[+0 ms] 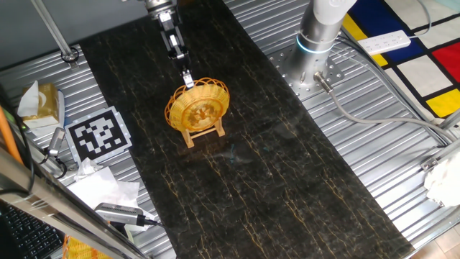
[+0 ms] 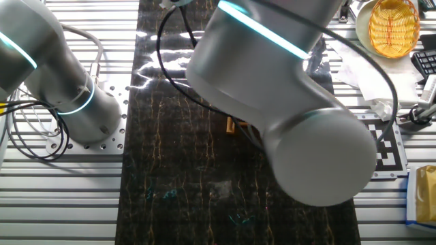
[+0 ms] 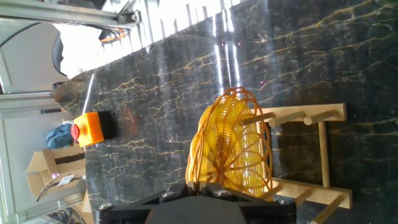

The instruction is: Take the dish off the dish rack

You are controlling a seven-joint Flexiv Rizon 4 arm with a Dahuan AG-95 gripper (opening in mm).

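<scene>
The golden-yellow woven wicker dish (image 1: 198,106) stands on edge in the small light-wood dish rack (image 1: 203,134) near the middle of the dark marbled table top. My gripper (image 1: 188,83) comes down from above and is shut on the dish's top rim. In the hand view the dish (image 3: 233,149) fills the centre, held between the rack's pegs (image 3: 311,155), and my gripper (image 3: 201,184) pinches its looped rim at the bottom edge. In the other fixed view the arm hides the dish; only a corner of the rack (image 2: 232,125) shows.
A black-and-white marker card (image 1: 98,134) lies left of the rack. Tissues and clutter sit at the left edge (image 1: 39,101). The arm's base (image 1: 316,43) stands at the back right. A second wicker basket (image 2: 393,26) sits off the mat. An orange button box (image 3: 92,127) is off to one side.
</scene>
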